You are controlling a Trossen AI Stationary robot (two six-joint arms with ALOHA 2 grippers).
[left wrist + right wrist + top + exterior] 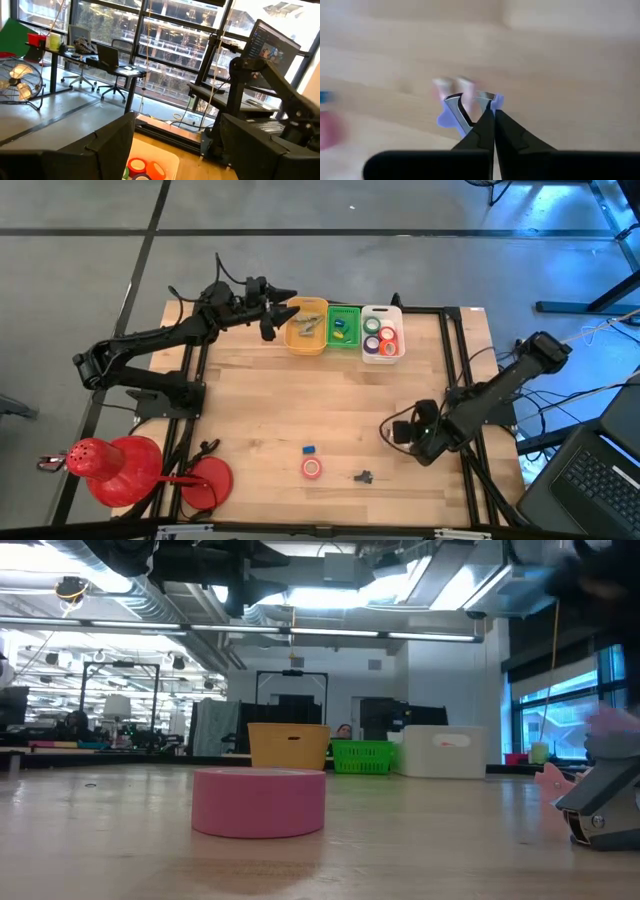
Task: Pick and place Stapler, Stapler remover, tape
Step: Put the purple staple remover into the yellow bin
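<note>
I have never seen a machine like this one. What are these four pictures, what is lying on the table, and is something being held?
This is a robot with two dark arms at a wooden table. One picture looks straight down on it. One looks level across the table top. The other two come from cameras on the arms' wrists.

At the far edge stand a yellow bin, a green bin and a white bin, which holds rolls of tape. The left tool is open and empty, reaching over the bins.

Near the front edge lie a red tape roll, a small blue thing and a small dark thing. They are too small to name.

The right tool is shut and seems to pinch a purple staple remover.
</note>
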